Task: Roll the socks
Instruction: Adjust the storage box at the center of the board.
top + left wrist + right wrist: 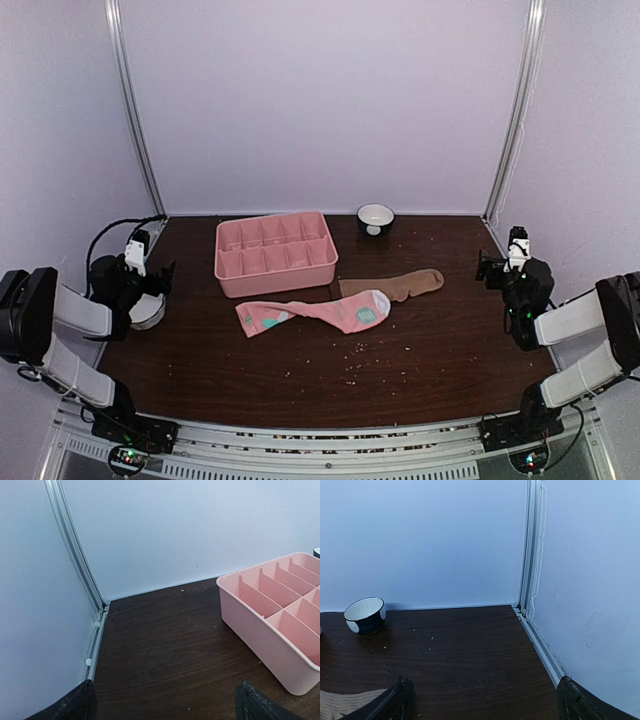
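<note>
The dark wooden table [300, 370] is bearing the pink patched fabric sock [312, 314], touching the plain tan-brown fabric sock [395, 284], mid-table. The left gripper [150, 265] and right gripper [497, 265] are hanging at the sides, fingers spread wide and empty. Pinching where the socks meet is risking dragging both along together.

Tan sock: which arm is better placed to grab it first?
Probably right. The tan sock lies right of centre, one end toward the open right gripper; the left gripper sits beyond the tray.

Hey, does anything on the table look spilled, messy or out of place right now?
Yes: small pale crumbs are scattered over the dark table, mostly on the near side of the pink sock, as if something spilled. The pink sock and the tan sock lie flat, unrolled. Nothing looks damaged.
</note>
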`<action>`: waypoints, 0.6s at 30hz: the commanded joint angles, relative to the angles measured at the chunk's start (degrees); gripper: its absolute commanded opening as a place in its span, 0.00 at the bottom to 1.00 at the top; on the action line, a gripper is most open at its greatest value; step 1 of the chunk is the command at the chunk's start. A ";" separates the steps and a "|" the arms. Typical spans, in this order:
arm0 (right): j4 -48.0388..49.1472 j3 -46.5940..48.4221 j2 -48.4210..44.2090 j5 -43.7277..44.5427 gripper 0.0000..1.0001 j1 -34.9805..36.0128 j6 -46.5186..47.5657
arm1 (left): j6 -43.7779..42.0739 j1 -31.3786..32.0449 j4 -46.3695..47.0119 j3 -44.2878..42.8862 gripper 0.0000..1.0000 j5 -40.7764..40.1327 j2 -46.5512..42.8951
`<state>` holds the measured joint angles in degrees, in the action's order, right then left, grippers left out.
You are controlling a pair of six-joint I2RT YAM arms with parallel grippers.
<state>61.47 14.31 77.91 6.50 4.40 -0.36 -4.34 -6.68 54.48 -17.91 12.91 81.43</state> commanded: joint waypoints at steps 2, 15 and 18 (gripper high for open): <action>0.40 0.20 -0.04 1.23 1.00 -0.27 -0.44 | 0.56 0.24 4.83 -0.42 0.98 -0.07 0.13; 3.97 -1.75 -0.40 8.74 0.99 -0.31 -3.93 | 0.96 -0.05 -0.79 -2.64 0.98 0.65 -2.38; 3.82 -3.43 -3.01 13.01 1.00 -0.28 -5.41 | -1.50 -0.66 -22.09 -11.94 0.98 3.61 -6.43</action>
<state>63.42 13.04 77.73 11.40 4.40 -2.44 -4.25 -6.76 49.89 -19.68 13.23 79.96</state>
